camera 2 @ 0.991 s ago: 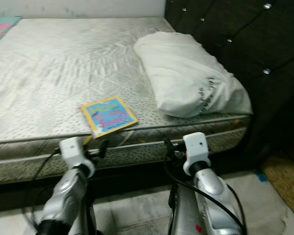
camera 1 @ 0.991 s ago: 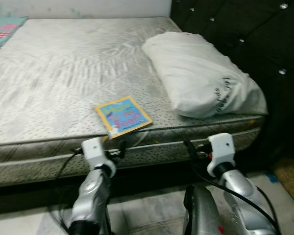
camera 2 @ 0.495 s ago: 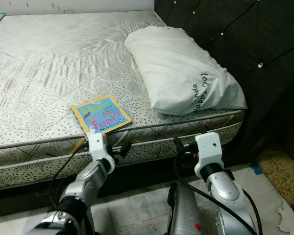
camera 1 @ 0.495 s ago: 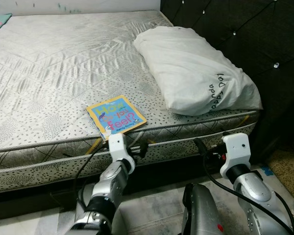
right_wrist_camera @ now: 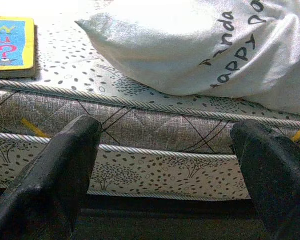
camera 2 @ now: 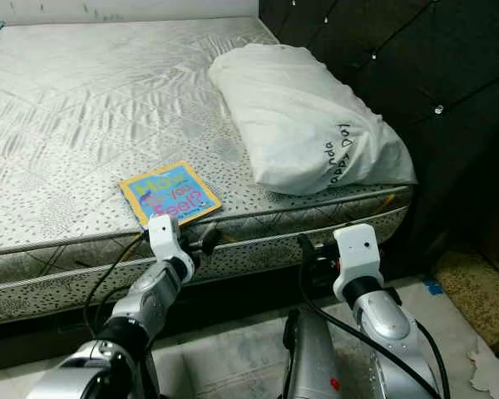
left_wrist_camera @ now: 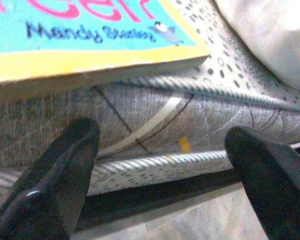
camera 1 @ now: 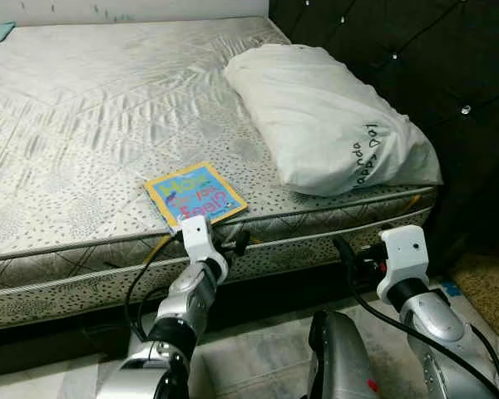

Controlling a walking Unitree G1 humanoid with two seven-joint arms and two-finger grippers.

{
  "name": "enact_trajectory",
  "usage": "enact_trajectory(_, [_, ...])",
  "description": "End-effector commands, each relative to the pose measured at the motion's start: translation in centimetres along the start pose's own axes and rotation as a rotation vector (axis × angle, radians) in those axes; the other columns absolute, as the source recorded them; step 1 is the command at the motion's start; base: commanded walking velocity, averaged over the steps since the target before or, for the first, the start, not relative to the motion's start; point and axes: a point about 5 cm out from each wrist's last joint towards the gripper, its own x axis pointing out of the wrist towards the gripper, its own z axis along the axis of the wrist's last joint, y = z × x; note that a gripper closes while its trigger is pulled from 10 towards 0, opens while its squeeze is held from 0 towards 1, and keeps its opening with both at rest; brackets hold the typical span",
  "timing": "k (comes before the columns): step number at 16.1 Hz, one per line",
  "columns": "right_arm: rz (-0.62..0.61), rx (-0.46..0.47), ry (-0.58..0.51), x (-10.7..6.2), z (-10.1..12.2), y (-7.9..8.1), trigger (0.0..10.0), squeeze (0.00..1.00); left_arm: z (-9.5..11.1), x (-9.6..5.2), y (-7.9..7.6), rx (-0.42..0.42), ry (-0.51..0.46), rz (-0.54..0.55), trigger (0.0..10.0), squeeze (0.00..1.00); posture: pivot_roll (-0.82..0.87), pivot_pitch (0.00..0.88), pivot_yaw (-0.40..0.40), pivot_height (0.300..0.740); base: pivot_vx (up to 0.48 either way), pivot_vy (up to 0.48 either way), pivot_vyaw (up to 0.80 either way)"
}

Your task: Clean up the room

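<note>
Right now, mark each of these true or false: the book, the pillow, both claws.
1. The book lies near the front edge of the mattress. True.
2. The pillow rests on top of the book. False: it lies apart from the book, nearer the dark headboard.
3. The left claw is open, just below the book's edge. True.
4. The left claw is clamped on the book. False: its fingers are spread and touch nothing.
5. The right claw is open, facing the mattress side below the pillow. True.
6. The book's cover is plain black. False: it is blue with a yellow border.
</note>
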Motion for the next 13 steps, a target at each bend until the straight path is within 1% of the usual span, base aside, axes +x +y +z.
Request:
enact_trajectory(1, [-0.007, -0.004, 0.010, -0.4, 0.0, -0.2, 10.0, 0.00, 0.7, 0.3, -0.2, 0.000, -0.017, -0.010, 10.0, 0.00, -0.26, 0.007, -0.031, 0.472, 0.000, 0.000, 0.00])
enact_trajectory(3, [-0.008, -0.002, 0.012, -0.3, 0.0, -0.2, 10.0, 0.00, 1.7, 0.6, -0.7, 0.005, -0.041, -0.022, 10.0, 0.00, -0.26, 0.003, -0.030, 0.472, 0.000, 0.000, 0.00])
enact_trajectory(7, [-0.006, -0.001, 0.011, 0.0, 0.0, -0.1, 10.0, 0.00, 2.4, 0.8, -0.9, 0.012, -0.053, -0.022, 10.0, 0.00, -0.25, 0.001, -0.031, 0.472, 0.000, 0.000, 0.00])
enact_trajectory(8, [-0.004, -0.001, 0.013, 0.1, 0.0, -0.2, 10.0, 0.00, 2.6, 0.7, -1.1, 0.004, -0.055, -0.019, 10.0, 0.00, -0.24, 0.000, -0.033, 0.472, 0.000, 0.000, 0.00])
enact_trajectory(10, [-0.004, -0.002, 0.013, 0.1, 0.0, -0.2, 10.0, 0.00, 2.4, 0.7, -1.1, 0.005, -0.048, -0.014, 10.0, 0.00, -0.24, 0.000, -0.033, 0.472, 0.000, 0.000, 0.00])
enact_trajectory(13, [-0.001, -0.001, 0.014, 0.4, 0.0, -0.2, 10.0, 0.00, 1.5, 0.1, -0.8, -0.021, -0.038, 0.015, 10.0, 0.00, -0.23, 0.000, -0.035, 0.472, 0.000, 0.000, 0.00])
